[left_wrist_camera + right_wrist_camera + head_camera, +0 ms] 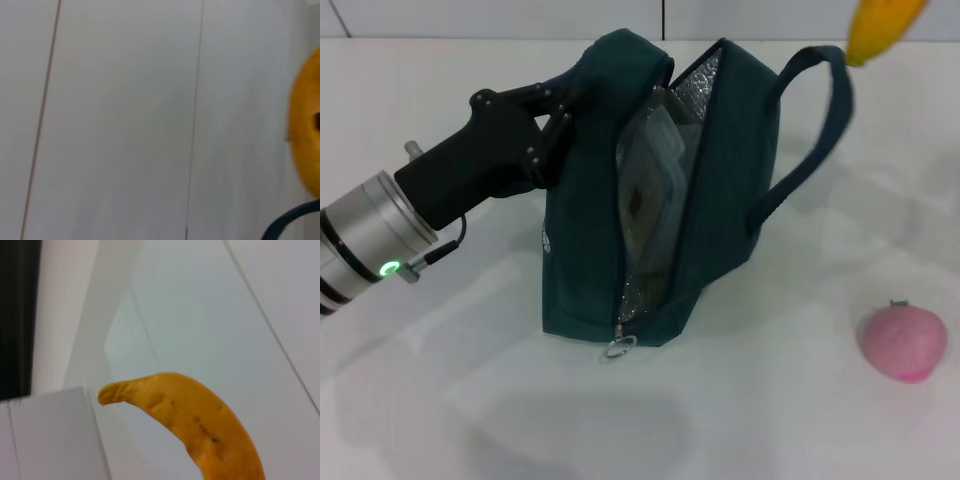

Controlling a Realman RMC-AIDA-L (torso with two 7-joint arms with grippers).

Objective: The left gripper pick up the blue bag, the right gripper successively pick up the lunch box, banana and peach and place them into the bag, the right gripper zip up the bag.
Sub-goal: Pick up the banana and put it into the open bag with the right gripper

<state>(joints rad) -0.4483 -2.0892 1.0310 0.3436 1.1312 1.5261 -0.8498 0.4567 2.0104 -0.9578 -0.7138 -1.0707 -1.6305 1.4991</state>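
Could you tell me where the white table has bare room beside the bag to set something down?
The white table is bare in front of the dark blue zip-top bag, between its zipper ring and the pink peach. Crowded: the bag's left, where the left gripper holds it, and the upper right, where the yellow banana hangs.
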